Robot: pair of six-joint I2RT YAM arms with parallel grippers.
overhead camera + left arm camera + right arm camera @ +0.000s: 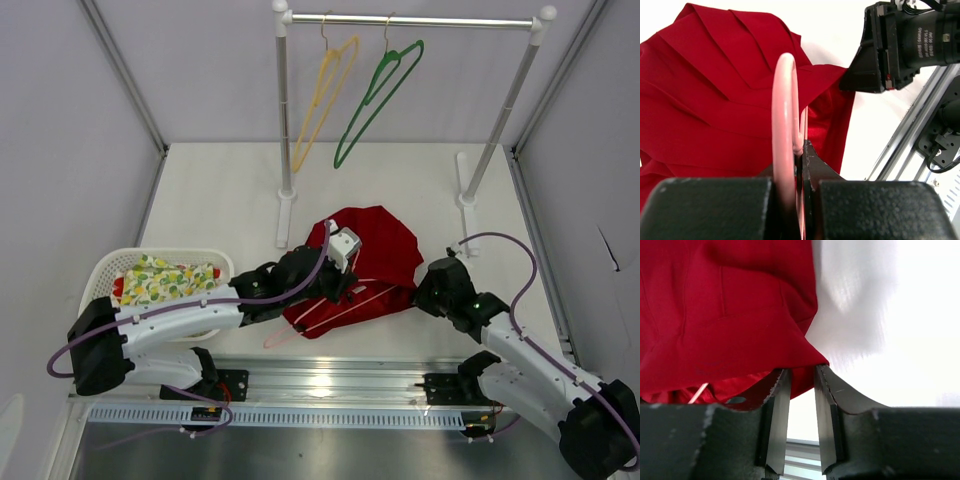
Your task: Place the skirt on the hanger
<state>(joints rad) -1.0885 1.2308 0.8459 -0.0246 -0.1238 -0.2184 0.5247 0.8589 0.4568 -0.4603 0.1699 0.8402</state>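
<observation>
Skirt [368, 252] lay on the table [220, 200] between both arms, its near-right hem at the right gripper's [802, 375] slightly parted jaws, while the left gripper [801, 150] pinched the hanger [784, 100] lying across it.

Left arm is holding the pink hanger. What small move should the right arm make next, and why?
Probably nudge the right end effector forward and close on the hem of the skirt: its jaws stand apart with the hem just at their tips, while the left end effector clamps the hanger.
</observation>
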